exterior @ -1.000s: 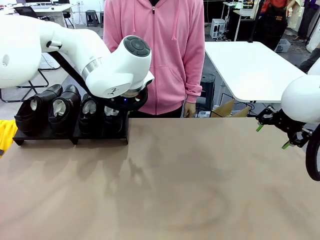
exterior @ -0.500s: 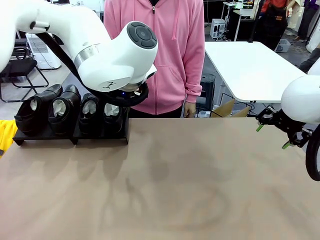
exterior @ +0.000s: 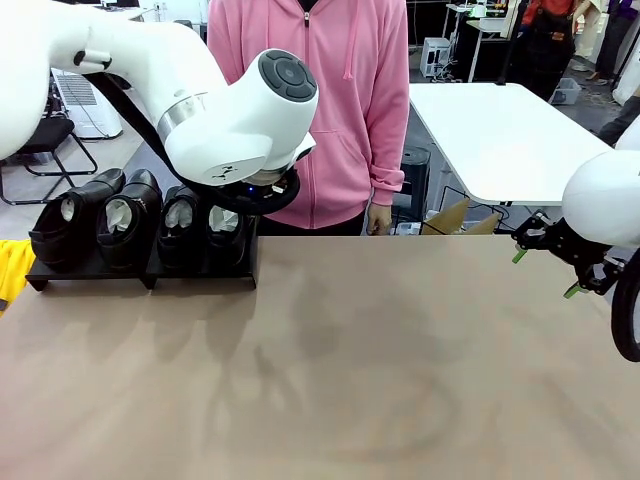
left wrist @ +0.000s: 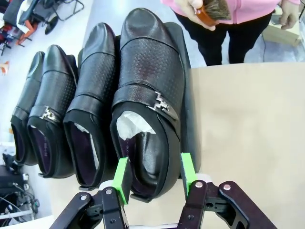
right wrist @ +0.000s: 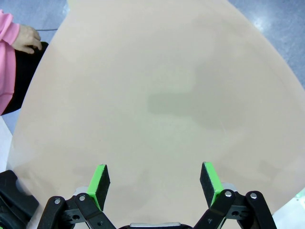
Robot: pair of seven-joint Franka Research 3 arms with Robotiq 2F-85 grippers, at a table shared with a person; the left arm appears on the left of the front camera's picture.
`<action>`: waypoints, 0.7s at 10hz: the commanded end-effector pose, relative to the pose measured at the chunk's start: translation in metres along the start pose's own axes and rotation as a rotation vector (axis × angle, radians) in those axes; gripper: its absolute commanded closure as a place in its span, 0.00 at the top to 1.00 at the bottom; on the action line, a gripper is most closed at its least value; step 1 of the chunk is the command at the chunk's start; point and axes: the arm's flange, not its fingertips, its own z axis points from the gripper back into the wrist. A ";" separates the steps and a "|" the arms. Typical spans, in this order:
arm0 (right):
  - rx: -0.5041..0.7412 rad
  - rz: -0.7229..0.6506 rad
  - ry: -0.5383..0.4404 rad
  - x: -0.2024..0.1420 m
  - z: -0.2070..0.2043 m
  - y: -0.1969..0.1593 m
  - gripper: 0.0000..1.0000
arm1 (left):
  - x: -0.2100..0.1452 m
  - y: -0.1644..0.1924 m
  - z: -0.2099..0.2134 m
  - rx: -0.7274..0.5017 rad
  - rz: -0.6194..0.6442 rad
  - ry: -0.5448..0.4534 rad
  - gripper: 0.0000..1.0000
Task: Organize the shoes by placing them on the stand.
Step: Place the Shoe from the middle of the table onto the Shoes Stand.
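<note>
Shoes (left wrist: 95, 100) — all four in a row on the stand (left wrist: 189, 119), far-left table corner. Left gripper (left wrist: 155, 174) jaws partly apart, straddling the end shoe's (left wrist: 150, 90) heel, whether clamped or loose I cannot tell. Right gripper (right wrist: 155, 183) wide apart over bare table (right wrist: 157, 95). Risk — lifting while pads snag the heel drags that shoe off the stand edge.

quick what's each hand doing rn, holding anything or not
Left hand: part open, fingers either side of the heel of the rightmost shoe, above it; no grip visible.
Right hand: open, holding nothing.
</note>
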 end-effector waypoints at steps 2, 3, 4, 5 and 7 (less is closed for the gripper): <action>0.006 0.010 -0.008 0.001 0.002 0.000 1.00 | 0.002 0.003 0.002 -0.009 -0.004 -0.007 0.55; 0.006 0.010 -0.008 0.001 0.002 0.000 1.00 | 0.002 0.003 0.002 -0.009 -0.004 -0.007 0.55; 0.006 0.010 -0.008 0.001 0.002 0.000 1.00 | 0.002 0.003 0.002 -0.009 -0.004 -0.007 0.55; 0.006 0.010 -0.008 0.001 0.002 0.000 1.00 | 0.002 0.003 0.002 -0.009 -0.004 -0.007 0.55; 0.006 0.010 -0.008 0.001 0.002 0.000 1.00 | 0.002 0.003 0.002 -0.009 -0.004 -0.007 0.55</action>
